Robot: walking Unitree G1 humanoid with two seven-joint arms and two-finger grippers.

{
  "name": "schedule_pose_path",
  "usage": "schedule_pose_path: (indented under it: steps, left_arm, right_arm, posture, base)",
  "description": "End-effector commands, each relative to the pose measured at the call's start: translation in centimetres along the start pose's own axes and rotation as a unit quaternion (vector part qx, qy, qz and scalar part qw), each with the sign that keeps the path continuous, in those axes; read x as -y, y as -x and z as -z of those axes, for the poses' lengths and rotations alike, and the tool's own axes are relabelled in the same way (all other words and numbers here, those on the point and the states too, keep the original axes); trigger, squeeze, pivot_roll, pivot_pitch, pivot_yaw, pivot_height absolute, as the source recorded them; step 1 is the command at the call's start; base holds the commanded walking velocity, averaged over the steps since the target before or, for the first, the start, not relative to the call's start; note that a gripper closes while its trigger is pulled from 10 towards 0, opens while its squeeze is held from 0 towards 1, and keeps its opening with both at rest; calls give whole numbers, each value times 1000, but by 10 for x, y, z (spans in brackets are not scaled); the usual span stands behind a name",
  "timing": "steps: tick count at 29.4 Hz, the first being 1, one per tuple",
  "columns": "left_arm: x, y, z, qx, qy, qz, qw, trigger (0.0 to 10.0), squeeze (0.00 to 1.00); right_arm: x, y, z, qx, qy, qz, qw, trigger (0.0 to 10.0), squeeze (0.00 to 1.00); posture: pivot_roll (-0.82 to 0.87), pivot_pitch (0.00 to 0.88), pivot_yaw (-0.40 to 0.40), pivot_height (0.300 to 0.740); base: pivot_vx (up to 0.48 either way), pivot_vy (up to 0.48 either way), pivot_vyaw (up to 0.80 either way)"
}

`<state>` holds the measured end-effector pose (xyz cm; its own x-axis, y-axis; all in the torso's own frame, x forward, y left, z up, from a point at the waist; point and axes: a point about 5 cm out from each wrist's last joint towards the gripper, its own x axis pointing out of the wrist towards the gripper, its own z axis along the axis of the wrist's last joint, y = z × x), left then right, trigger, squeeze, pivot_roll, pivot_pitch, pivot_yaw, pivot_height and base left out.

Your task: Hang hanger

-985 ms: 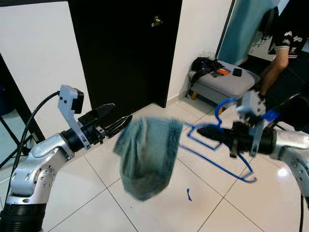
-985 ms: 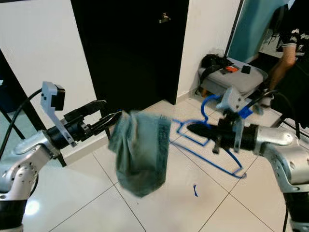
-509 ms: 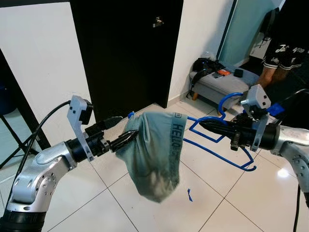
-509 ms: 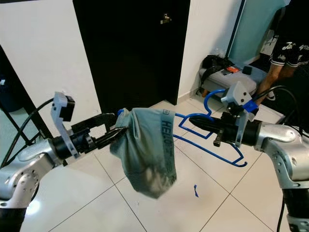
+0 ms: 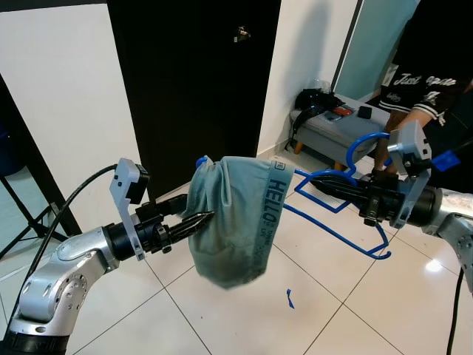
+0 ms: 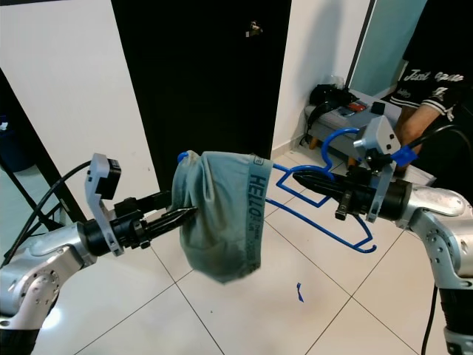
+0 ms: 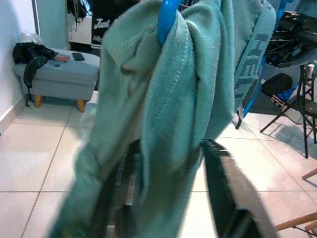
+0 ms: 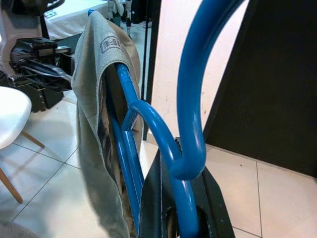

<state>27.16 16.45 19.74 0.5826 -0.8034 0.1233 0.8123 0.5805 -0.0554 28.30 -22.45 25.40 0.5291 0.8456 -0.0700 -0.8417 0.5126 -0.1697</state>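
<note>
Both arms raised, forearms reaching inward toward each other over the tiled floor (image 5: 148,310). Right gripper (image 5: 319,183) clamped on the neck of the blue hanger (image 5: 347,240), hook curling up just above the wrist; hanger held out roughly level, its far end pointing toward the left arm. Teal garment (image 5: 233,218), "HELLO" on its band, draped over that far end and hanging down. Left gripper (image 5: 198,218) has its fingers parted, tips pushed into the cloth, one finger (image 7: 225,186) either side of a fold. Black door (image 5: 192,74) behind; person (image 5: 417,81) at right, near a grey bench (image 5: 332,133).
</note>
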Motion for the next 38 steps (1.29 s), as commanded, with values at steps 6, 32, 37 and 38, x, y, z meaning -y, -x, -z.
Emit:
schedule_pose_path:
  steps: [6,32,37,38]
  left_arm:
    - [-1,-3,1,-2,-6,-1,1000,0,0]
    - [-13,20,-66,104,-67,-1,992,0,0]
    - [-9,17,-63,110,-61,9,992,0,0]
    - [-9,16,-62,110,-60,10,992,0,0]
  right_arm:
    - [-2,1,-7,13,5,-6,1000,10000,0]
    - [8,10,14,-42,-8,55,998,10000,0]
    - [8,11,15,-46,-8,56,997,10000,0]
    - [8,11,15,-47,-7,57,997,10000,0]
  posture:
    - [-1,0,-52,740]
    - [5,0,-53,740]
    - [4,0,-55,740]
    - [5,0,-54,740]
  base:
    - [0,0,0]
    - [0,0,0]
    - [0,0,0]
    - [0,0,0]
